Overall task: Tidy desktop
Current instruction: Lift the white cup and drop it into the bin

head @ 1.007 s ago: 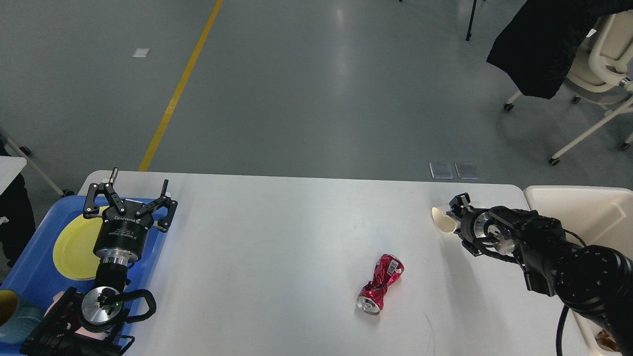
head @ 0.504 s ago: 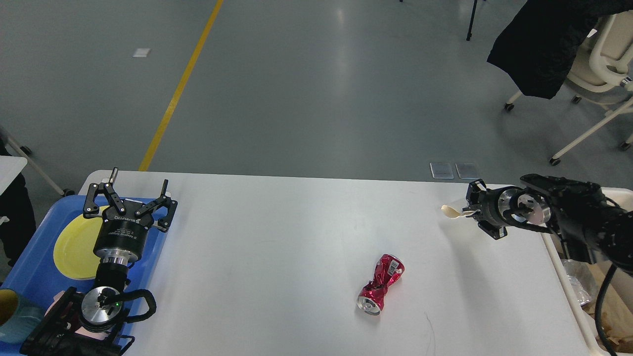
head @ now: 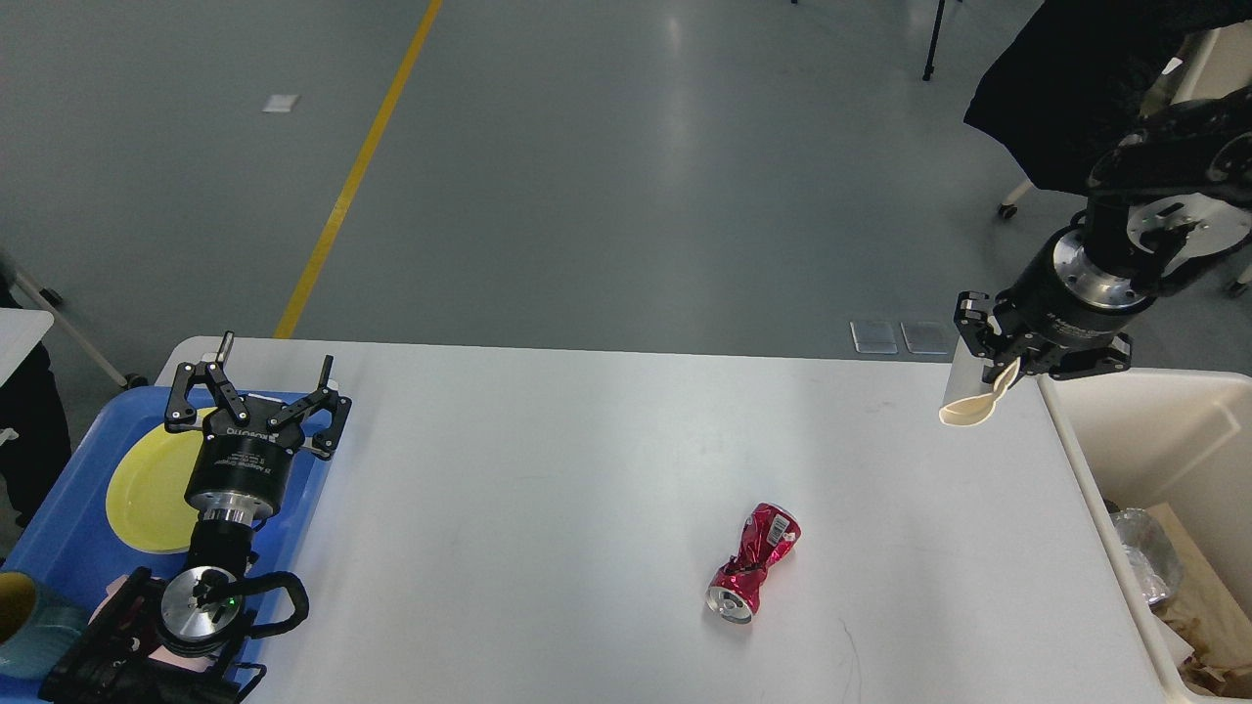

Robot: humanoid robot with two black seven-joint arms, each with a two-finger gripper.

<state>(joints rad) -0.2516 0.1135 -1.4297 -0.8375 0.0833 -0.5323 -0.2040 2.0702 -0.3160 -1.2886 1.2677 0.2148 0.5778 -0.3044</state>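
Desktop [head: 548, 469]: the white table spans the middle of our head view, carrying a crushed red can [head: 753, 564] right of centre, lying on its side. Our right tool [head: 1007, 367] hangs above the table's far right corner, its fingers closed on the handle of a cream plastic spoon [head: 970, 406] whose bowl points down and left. Our left tool [head: 256, 396] hovers at the table's left edge, fingers spread wide and holding nothing. Beneath it, a blue tray [head: 59, 528] holds a yellow plate [head: 147, 494] and a blue cup [head: 29, 626]. At the right edge, a cream bin [head: 1144, 411] contains crumpled scraps.
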